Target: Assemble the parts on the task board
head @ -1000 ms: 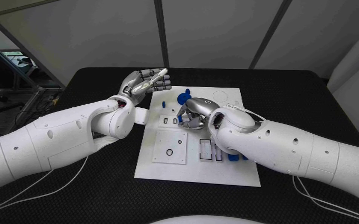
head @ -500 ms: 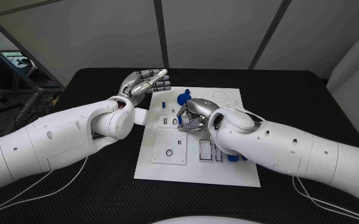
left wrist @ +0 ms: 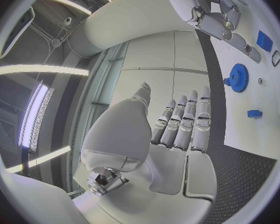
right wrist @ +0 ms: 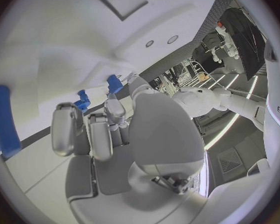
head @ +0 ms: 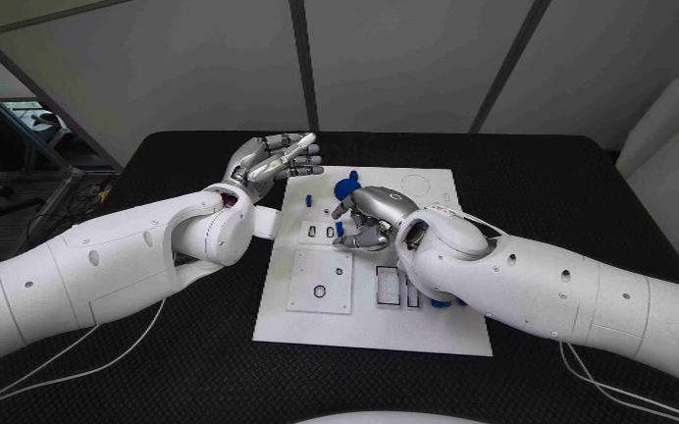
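While the right hand (head: 365, 216) is lowered over the middle of the task board (head: 371, 326), its fingers are curled downward around a small blue part (right wrist: 114, 84), which seems to stand free between the parted fingertips in the right wrist view; the part is partly hidden, so this is offered as a judgement. The left hand (head: 272, 160) is held raised just beyond the board's far left corner, palm turned up and fingers extended close together, and nothing is carried in it. From the hands outward, a blue gear (head: 346, 185) is seen on the far part of the board, just beside the right hand, with a smaller blue piece (head: 354, 171) a little farther off. Rectangular slots (head: 391, 285) are found in the near half of the board, beside a square inset plate (head: 321, 278) with a small hole. Further blue parts (head: 442, 299) are glimpsed at the board's right edge, mostly hidden under the right forearm. The task is judged to be in an early or middle stage: several slots are apparently unfilled, loose pieces are left lying on the board, and one part has probably just been let go. Whether any part has been fully inserted cannot be told. The right arm is stretched forward across the board's right side, while the left arm is bent inward from the left.
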`<action>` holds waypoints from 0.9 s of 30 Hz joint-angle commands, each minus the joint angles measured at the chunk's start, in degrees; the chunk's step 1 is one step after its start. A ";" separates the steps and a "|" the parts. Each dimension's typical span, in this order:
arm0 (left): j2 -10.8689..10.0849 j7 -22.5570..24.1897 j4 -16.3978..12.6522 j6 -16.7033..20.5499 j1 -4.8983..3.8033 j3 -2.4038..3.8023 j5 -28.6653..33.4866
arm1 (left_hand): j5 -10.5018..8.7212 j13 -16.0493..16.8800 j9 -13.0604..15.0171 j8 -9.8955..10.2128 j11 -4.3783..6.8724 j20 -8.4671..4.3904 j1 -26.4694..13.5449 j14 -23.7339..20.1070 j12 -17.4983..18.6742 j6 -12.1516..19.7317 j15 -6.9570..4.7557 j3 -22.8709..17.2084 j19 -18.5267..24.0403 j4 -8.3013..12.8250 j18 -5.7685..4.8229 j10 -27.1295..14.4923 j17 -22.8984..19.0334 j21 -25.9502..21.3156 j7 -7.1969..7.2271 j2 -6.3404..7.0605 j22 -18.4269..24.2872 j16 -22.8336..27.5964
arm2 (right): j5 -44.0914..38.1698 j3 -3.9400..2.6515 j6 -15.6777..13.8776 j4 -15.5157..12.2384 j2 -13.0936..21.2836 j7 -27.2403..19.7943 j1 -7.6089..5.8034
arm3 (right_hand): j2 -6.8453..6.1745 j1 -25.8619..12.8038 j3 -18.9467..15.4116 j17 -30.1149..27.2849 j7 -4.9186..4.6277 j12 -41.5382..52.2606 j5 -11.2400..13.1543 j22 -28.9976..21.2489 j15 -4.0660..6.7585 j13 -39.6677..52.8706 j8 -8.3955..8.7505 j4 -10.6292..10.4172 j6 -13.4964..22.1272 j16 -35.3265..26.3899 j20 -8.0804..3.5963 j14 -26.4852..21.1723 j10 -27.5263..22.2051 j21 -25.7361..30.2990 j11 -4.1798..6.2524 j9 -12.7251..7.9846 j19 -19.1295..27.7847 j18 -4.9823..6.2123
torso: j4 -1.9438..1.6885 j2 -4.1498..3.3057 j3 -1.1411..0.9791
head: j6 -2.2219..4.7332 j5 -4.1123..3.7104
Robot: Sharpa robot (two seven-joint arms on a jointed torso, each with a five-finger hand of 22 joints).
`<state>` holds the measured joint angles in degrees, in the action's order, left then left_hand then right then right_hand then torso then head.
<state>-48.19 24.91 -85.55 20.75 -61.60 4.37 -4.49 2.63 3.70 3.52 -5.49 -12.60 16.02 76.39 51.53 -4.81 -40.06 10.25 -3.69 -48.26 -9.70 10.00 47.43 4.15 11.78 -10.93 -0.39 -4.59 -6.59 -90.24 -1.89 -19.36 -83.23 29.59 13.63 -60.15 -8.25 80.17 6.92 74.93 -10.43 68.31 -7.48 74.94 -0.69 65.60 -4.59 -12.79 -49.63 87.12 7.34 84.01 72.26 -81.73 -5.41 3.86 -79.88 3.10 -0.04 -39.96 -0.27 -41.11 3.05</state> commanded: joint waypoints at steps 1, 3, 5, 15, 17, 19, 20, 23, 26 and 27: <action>0.02 -0.58 0.25 -0.63 -0.10 0.05 -1.87 | -0.01 0.05 0.12 0.23 0.27 -0.37 0.42 1.66 0.16 -1.22 -0.39 0.50 -2.12 0.06 0.57 0.79 0.24 0.97 -3.00 0.02 -0.34 -0.71 | 1.24 -0.05 -5.76 -1.59 1.04 -5.45 -0.05 | -0.46 0.41 0.06 8.38 -0.13 -0.53 -0.21 -0.09 -0.41 -0.59 0.28 -0.68 0.86 -0.60 -0.04 4.36 -0.78 0.57 -0.07 -0.07 0.79 0.41 | 0.04 0.09 0.00 | 0.21 0.05; 0.00 -1.05 0.54 -0.50 -0.10 0.05 -2.78 | 0.04 0.10 0.27 -0.02 0.68 -1.00 0.47 4.29 -0.05 -2.82 -1.19 0.76 -4.79 0.13 0.55 1.69 0.69 2.24 -2.60 -0.07 -0.83 -1.75 | 1.64 -0.09 -6.81 -3.12 2.29 -7.02 -0.07 | -0.60 0.54 0.00 8.17 -0.15 -0.69 -0.24 -0.39 -0.43 -0.78 0.25 -0.95 0.96 -0.73 0.00 4.30 -0.92 0.77 -0.09 -0.04 1.01 0.48 | 0.03 0.11 0.02 | 0.44 0.03; -0.04 -1.62 0.78 -0.51 -0.10 0.05 -3.75 | 0.04 0.30 0.50 -0.50 1.30 -1.72 0.49 6.71 -0.67 -5.10 -1.96 1.02 -7.15 0.21 0.60 3.31 1.18 3.40 -2.45 -0.08 -1.28 -2.73 | 2.12 -0.12 -7.19 -4.36 3.37 -8.03 -0.15 | -0.75 0.70 -0.17 8.03 -0.08 -0.81 -0.47 -0.61 -0.43 -0.94 0.23 -1.27 1.10 -0.83 0.02 4.26 -1.03 0.93 -0.06 -0.01 1.16 0.53 | 0.04 0.17 0.04 | 0.63 -0.01; -0.90 -13.64 1.93 -4.78 -0.28 0.10 -17.50 | 0.13 3.21 1.95 -4.59 6.53 -7.64 2.12 24.77 -8.17 -15.79 -7.99 0.25 -21.77 1.58 0.67 19.97 7.30 12.66 0.67 -1.00 -5.70 -13.13 | 20.76 -1.86 -7.04 -7.27 10.14 -21.28 -2.80 | 2.33 5.30 0.30 -9.67 1.12 -20.29 -8.49 -19.87 0.81 -20.55 -2.75 -0.07 -3.89 -13.59 -0.95 -1.43 -13.27 14.68 1.06 0.74 15.20 4.55 | 0.60 1.00 -0.19 | 1.15 0.58; -0.99 -17.27 1.98 -6.41 -0.41 0.12 -21.64 | 0.04 4.08 2.02 -4.68 7.36 -8.63 1.30 27.25 -9.59 -16.25 -8.87 0.64 -23.87 1.10 0.48 21.85 9.50 14.94 1.29 -0.54 -7.02 -16.55 | 24.71 -2.02 -6.40 -6.95 11.25 -22.88 -3.87 | 2.28 6.03 0.94 -20.97 1.09 -25.45 -8.34 -31.88 0.65 -24.82 -2.73 0.16 -4.33 -23.21 -0.95 -6.25 -14.44 24.10 1.19 0.57 24.37 6.90 | 0.76 1.38 -0.25 | 1.15 0.70; -0.97 -21.61 2.02 -8.45 -0.63 0.13 -26.35 | 0.23 6.16 2.15 -4.80 8.07 -10.04 -0.09 29.88 -12.32 -16.28 -9.55 1.55 -26.44 0.13 0.22 22.84 15.62 19.61 2.38 -0.10 -9.98 -24.98 | 28.43 -2.15 -6.03 -6.46 12.65 -24.87 -5.04 | 2.68 6.89 2.52 -35.80 0.66 -32.80 -8.15 -37.07 0.08 -31.24 -2.50 -0.04 -4.85 -38.59 -0.70 -13.12 -13.86 30.37 0.88 0.31 28.49 7.45 | 0.92 1.75 -0.27 | 1.07 0.88; -0.89 -23.53 2.02 -9.30 -0.79 0.14 -28.73 | -0.04 7.43 2.27 -4.95 7.66 -10.47 -0.88 29.51 -13.93 -16.19 -9.98 2.08 -26.62 -0.46 -0.07 22.80 22.36 22.48 2.20 -0.01 -12.63 -31.67 | 29.74 -2.19 -5.79 -6.27 13.36 -25.88 -5.52 | 2.35 7.67 3.35 -38.80 0.54 -36.49 -8.21 -38.28 0.12 -34.53 -2.44 0.28 -5.31 -43.06 -0.56 -13.93 -13.67 32.29 0.58 0.24 28.79 7.49 | 0.98 1.96 -0.26 | 0.99 0.91; -0.58 -28.50 2.02 -11.16 -1.48 0.15 -35.19 | -0.16 11.39 2.72 -5.73 9.00 -11.26 -1.44 33.02 -19.23 -16.16 -10.81 3.46 -30.97 -0.85 -2.48 22.87 49.84 39.69 2.55 0.89 -32.35 -56.57 | 33.10 -2.26 -4.86 -5.96 15.61 -28.22 -6.57 | 1.76 8.94 5.70 -43.84 0.39 -44.47 -8.23 -41.34 -0.72 -41.76 -1.88 0.46 -5.92 -53.44 0.14 -16.67 -12.57 37.45 -0.11 0.07 31.11 7.17 | 0.98 2.42 -0.24 | 0.87 0.91; -0.09 -33.24 1.93 -12.78 -2.45 0.15 -40.74 | -0.05 17.00 3.87 -7.80 10.32 -12.17 -1.52 34.91 -26.73 -17.52 -11.57 4.44 -33.68 -1.15 -4.39 22.48 68.25 53.28 3.31 0.97 -48.95 -71.63 | 35.57 -2.27 -4.28 -5.52 17.80 -29.72 -7.32 | 1.34 8.95 7.87 -49.90 -0.19 -51.34 -8.07 -44.69 -2.79 -47.95 -1.49 -0.27 -6.97 -64.29 1.74 -21.37 -10.27 43.30 -1.05 0.09 34.66 6.50 | 0.89 2.90 -0.25 | 0.45 0.99; 0.07 -34.83 1.89 -13.62 -2.76 0.15 -42.24 | -0.27 19.27 4.46 -8.75 10.12 -12.32 -1.72 35.62 -29.84 -18.21 -12.17 4.70 -34.47 -1.40 -4.99 22.67 72.55 56.89 4.24 0.76 -53.54 -74.83 | 35.90 -2.27 -4.10 -5.31 18.38 -30.00 -7.48 | 1.06 8.84 8.38 -51.91 -0.36 -53.54 -8.04 -45.84 -3.14 -50.12 -1.16 -0.24 -7.18 -67.03 2.22 -20.62 -8.89 44.94 -1.33 0.05 34.52 6.71 | 0.92 3.03 -0.23 | 0.37 1.12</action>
<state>-48.29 -0.73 -83.53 11.89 -63.98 4.43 -35.80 2.63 21.43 7.62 -13.63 -2.55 3.85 75.08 84.05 -32.53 -57.78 -1.45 0.82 -82.11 -10.93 6.13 69.95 72.30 65.93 -7.11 0.73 -54.71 -78.73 -60.73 -4.15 -24.58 -88.67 47.56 -11.56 -67.38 -6.71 88.92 14.82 24.69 -10.90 16.60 -15.81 30.05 -3.31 17.24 -6.01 -13.00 -56.32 22.56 9.10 63.26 62.39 -38.24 -6.53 3.98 -45.62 9.82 0.85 -37.56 -0.52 -40.51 4.04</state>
